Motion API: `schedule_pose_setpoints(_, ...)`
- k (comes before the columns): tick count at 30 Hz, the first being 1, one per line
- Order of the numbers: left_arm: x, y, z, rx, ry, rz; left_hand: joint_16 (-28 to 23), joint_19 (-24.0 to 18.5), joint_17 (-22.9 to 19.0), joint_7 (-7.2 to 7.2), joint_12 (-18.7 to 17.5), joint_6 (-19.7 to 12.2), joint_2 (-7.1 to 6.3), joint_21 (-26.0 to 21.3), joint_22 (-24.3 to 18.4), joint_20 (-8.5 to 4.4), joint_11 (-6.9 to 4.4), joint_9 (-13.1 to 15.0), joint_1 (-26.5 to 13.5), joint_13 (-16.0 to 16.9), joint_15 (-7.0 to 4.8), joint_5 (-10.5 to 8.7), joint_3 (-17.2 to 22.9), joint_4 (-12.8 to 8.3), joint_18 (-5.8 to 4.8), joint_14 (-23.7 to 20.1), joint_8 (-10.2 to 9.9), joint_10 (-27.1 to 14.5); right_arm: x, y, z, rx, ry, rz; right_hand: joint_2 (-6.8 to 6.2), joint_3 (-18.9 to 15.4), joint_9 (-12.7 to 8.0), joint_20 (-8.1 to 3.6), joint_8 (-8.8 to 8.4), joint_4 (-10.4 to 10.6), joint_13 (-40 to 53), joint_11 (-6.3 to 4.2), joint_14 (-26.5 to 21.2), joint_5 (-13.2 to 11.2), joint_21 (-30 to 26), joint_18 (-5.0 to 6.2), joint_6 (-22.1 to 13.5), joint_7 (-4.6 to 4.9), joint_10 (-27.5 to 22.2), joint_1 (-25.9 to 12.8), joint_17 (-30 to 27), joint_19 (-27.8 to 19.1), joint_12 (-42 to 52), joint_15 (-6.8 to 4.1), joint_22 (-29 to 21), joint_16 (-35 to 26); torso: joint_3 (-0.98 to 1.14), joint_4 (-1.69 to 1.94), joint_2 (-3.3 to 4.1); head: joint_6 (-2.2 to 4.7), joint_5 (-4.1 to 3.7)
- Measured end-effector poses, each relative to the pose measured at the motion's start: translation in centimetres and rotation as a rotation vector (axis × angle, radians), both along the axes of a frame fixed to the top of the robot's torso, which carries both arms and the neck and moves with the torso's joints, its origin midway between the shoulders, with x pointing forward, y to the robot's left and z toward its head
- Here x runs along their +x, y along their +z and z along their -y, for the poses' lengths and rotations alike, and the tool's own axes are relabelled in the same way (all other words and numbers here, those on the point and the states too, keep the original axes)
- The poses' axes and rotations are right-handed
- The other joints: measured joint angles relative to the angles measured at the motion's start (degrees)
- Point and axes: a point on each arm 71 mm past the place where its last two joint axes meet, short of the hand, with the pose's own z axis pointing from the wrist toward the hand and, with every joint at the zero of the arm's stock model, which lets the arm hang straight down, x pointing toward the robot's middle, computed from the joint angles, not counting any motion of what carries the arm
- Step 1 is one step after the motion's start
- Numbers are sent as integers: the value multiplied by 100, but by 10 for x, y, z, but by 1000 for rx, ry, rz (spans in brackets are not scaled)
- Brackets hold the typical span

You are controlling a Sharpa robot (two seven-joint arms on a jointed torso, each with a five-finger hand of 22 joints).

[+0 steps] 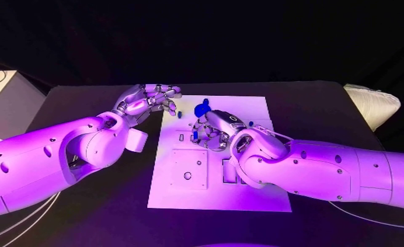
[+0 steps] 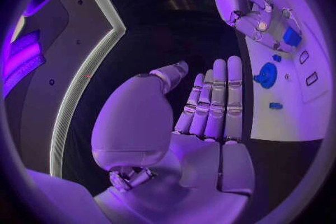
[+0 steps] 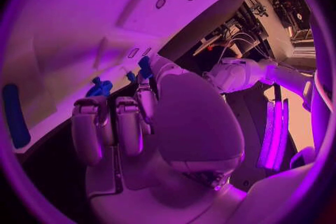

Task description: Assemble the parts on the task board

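Two hands over the table. Left hand (image 1: 150, 100) sits at the task board's (image 1: 253, 194) left far corner, fingers straight and together, holding nothing. Right hand (image 1: 212, 129) is over the board's middle, fingers curled down around a small blue part (image 2: 292, 37); grip looks like a hold but contact isn't fully visible. Blue parts I can count on the board: one round disc (image 1: 202, 108) just beyond the right hand, plus two small pieces (image 2: 276, 105) near it in the left wrist view, and another to the right of the right hand. One square raised plate (image 1: 188, 169) at the board's near left.
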Motion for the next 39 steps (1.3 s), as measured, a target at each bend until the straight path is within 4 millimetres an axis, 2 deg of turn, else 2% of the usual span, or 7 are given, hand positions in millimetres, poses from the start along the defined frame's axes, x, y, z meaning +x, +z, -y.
schedule_pose_setpoints(16,0,0,-1,1,1,-1,0,0,0,0,0,0,0,0,-1,0,0,0,0,0,0,0,0,0,0,0,0,0,0,-16,-1,-43,-14,26,-32,34,110,-21,23,0,-1,0,0,52,0,0,-27,8,0,-30,-1,-21,0,0,-1,0,3,4,7,-100,39)
schedule_pose_setpoints(22,0,0,-1,2,2,-2,28,-37,-7,0,0,0,0,33,9,9,0,3,0,0,0,0,0,0,0,0,0,0,1,-17,-2,-51,-13,44,-32,34,110,-21,22,0,-2,0,0,52,0,0,-31,10,0,-30,-1,-21,0,0,-1,0,1,-7,7,-115,48)
schedule_pose_setpoints(39,1,-1,-1,4,2,-4,28,-52,-10,0,0,0,0,48,17,9,0,7,0,0,0,0,0,0,1,0,0,0,4,-18,-3,-64,-16,72,-41,33,109,-20,52,0,-3,0,0,50,0,0,-37,-4,0,-39,-2,-21,0,0,-2,0,3,-4,6,-157,52)
